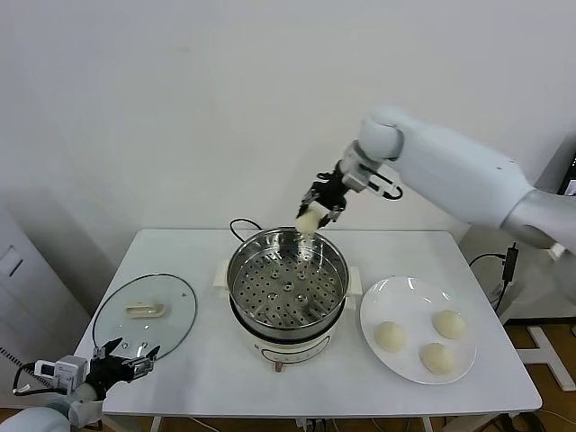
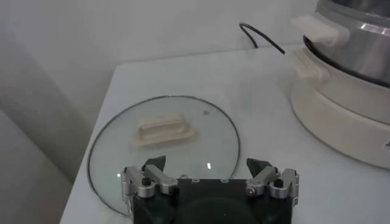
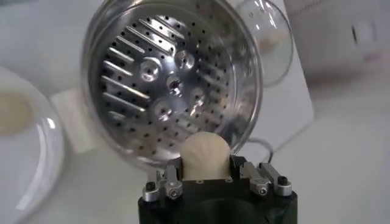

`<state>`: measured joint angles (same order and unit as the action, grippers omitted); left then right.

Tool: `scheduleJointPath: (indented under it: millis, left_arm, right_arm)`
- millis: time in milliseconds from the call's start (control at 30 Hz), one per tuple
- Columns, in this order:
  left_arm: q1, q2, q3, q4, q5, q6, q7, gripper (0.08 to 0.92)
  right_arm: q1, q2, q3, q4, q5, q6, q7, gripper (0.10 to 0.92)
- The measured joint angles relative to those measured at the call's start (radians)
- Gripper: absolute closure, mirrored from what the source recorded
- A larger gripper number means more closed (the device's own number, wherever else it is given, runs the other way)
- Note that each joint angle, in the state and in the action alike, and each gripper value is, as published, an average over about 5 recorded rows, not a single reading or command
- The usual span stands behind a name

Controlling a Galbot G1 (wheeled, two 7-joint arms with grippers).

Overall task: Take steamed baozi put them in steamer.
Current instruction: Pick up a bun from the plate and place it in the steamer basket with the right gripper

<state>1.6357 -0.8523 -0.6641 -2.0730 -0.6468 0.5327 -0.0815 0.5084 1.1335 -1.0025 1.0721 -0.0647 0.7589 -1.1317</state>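
My right gripper is shut on a cream-white baozi and holds it in the air above the far rim of the steamer. The steamer is a shiny steel pot on a white base, and its perforated floor is bare. In the right wrist view the baozi sits between the jaws over the steamer's rim. Three more baozi lie on a white plate at the right. My left gripper is open and empty, parked low at the table's front left corner.
A round glass lid with a white handle lies flat on the table at the left; it also shows in the left wrist view just beyond my left gripper. A black cord runs behind the steamer. The table is white.
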Motion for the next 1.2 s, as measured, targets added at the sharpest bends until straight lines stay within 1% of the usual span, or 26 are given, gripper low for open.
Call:
scheduleJointPath:
  millis: [300, 700, 1067, 1133, 1200]
  left_arm:
    - [-0.001, -0.001, 0.000, -0.005, 0.002, 0.001, 0.000, 0.177]
    - [-0.005, -0.008, 0.007, -0.004, 0.010, 0.005, 0.001, 0.177]
    - [-0.007, -0.006, 0.007, 0.002, 0.011, 0.005, 0.002, 0.177]
    - [-0.007, -0.004, 0.007, 0.004, 0.011, 0.005, 0.002, 0.177]
    - [-0.009, -0.004, 0.007, 0.006, 0.011, 0.005, 0.002, 0.177]
  right_arm:
    - [-0.063, 0.028, 0.027, 0.045, -0.189, 0.061, 0.024, 0.542]
    - [-0.159, 0.070, 0.077, 0.062, -0.418, 0.065, 0.077, 0.541]
    - [-0.232, 0.093, 0.102, 0.053, -0.545, 0.065, 0.104, 0.540]
    - [-0.241, 0.094, 0.104, 0.052, -0.558, 0.065, 0.106, 0.530]
    - [-0.248, 0.094, 0.107, 0.052, -0.570, 0.065, 0.110, 0.499]
